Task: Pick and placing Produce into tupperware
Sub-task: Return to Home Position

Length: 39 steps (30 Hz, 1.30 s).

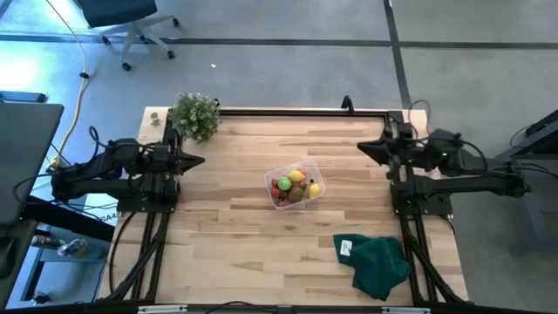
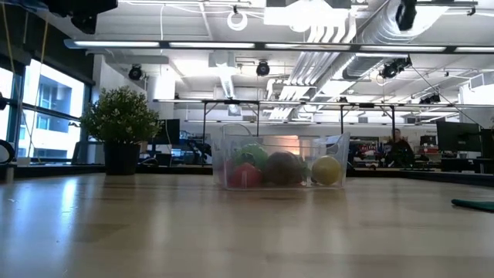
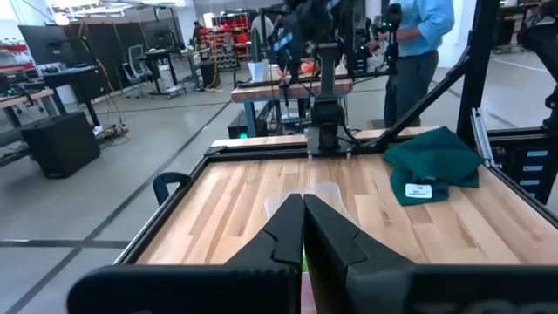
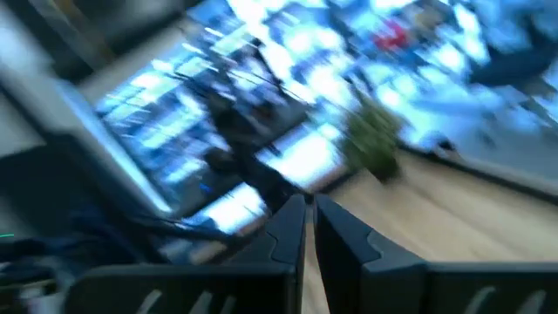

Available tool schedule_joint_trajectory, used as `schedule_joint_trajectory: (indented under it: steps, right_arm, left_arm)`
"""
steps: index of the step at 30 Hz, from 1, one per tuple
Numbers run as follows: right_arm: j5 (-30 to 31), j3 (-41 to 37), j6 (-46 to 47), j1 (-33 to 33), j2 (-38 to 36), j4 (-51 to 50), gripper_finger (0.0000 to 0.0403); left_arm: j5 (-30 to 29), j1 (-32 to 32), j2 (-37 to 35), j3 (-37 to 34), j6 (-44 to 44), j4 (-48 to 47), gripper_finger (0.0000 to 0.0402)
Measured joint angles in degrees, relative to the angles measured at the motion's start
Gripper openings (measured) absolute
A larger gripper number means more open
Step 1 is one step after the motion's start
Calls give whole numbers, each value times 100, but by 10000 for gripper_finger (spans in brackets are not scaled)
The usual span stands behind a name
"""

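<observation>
The tupperware (image 1: 294, 185), a clear squarish tub, stands on the middle of the wooden table and holds several small toy produce pieces: a green one (image 1: 285, 183), a yellow one (image 1: 315, 188), a red one (image 2: 244, 176) and a brown one (image 2: 282, 167). My left gripper (image 1: 200, 160) is shut and held level above the table's left side, pointing toward the tub. My right gripper (image 1: 362, 146) is shut and held level above the right side, pointing left. Neither touches anything.
A leafy potted plant (image 1: 195, 115) stands at the far left corner. A dark green cloth (image 1: 377, 260) lies near the front right. A black rail (image 1: 305, 111) runs along the far edge. A person (image 3: 417, 52) stands beyond the table's right side.
</observation>
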Motion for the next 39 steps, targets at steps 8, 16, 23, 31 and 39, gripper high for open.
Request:
schedule_joint_trajectory:
  steps: [8, 16, 23, 31, 39]
  right_arm:
    - [-1156, 319, -232, 2, -628, 725, 19]
    - [-448, 468, -625, 2, -1847, 0, 19]
    - [133, -60, -364, 0, -2708, -282, 19]
    - [158, -1050, 46, 0, -2643, 665, 19]
    - [81, -2260, 643, 2, -2653, 2145, 19]
  left_arm:
    - [21, 0, -516, -249, 52, 201, 3]
    - [68, 0, -1137, -412, 94, 103, 3]
    - [149, 0, -1190, -413, 322, 80, 3]
    - [199, -4, -1190, -569, 312, 380, 3]
    - [454, -2, -1185, -1607, 17, 1551, 3]
